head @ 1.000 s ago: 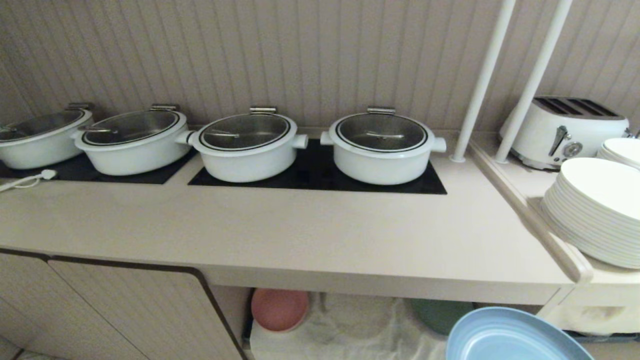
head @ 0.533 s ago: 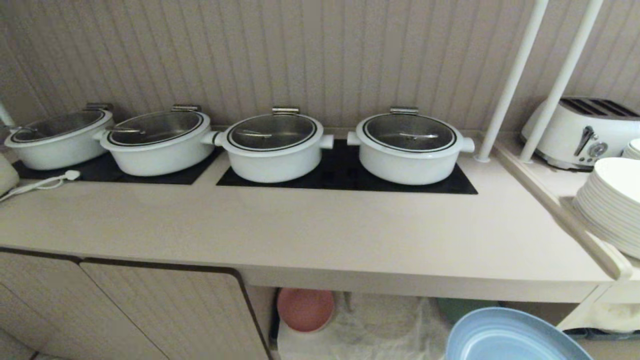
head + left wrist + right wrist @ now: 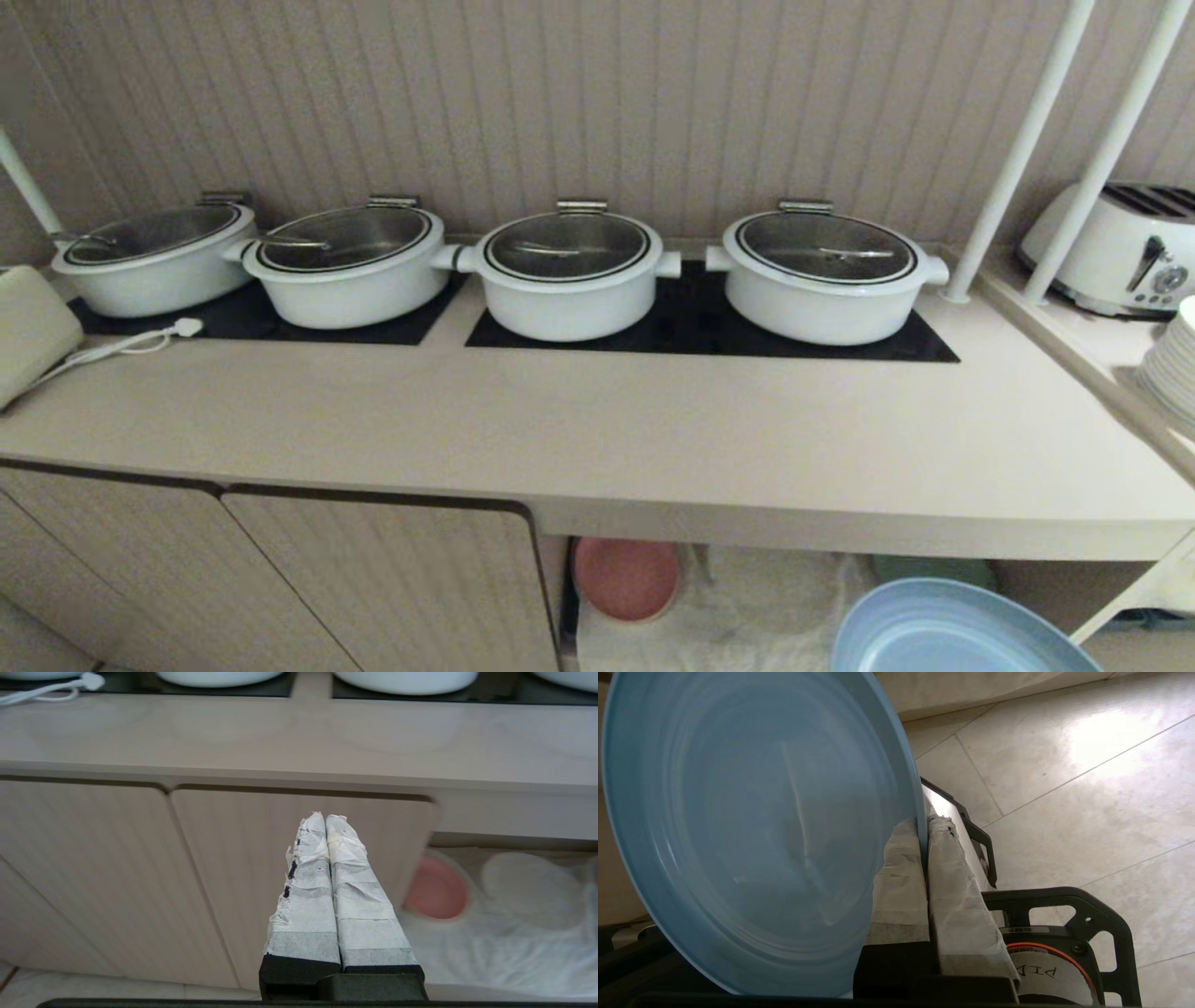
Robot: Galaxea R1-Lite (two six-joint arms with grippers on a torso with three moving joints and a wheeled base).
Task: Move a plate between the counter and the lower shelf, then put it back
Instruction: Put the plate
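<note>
Below the tabletop's (image 3: 653, 448) front edge, at the lower right of the head view, the plate (image 3: 952, 630) is seen held out in front of the lower shelf (image 3: 775, 597), not resting on anything. Right hand (image 3: 927, 826): fingers pressed together on the plate's rim, one pad on each face; plate carried on edge, floor tiles behind it in the wrist view. Left hand (image 3: 325, 823): taped fingers closed on each other, nothing held, parked in front of a cabinet door (image 3: 280, 858).

Change noted over the last second: the whole head view has slid sideways — pots (image 3: 569, 275), hob panels (image 3: 709, 327) and toaster (image 3: 1120, 247) are all displaced to the right of the frame together, while the plate keeps its spot in the frame. This is read as the camera turning or the base driving, not as any object being moved.

On the shelf, a pink plate (image 3: 625, 579) and a green plate's (image 3: 934, 567) edge are seen beside the white cloth (image 3: 766, 607).

Judgement: the carry stage is in hand; the plate is likely being lined up with the shelf opening or the tabletop. Which of the two cannot be told. Placement is not yet done.
</note>
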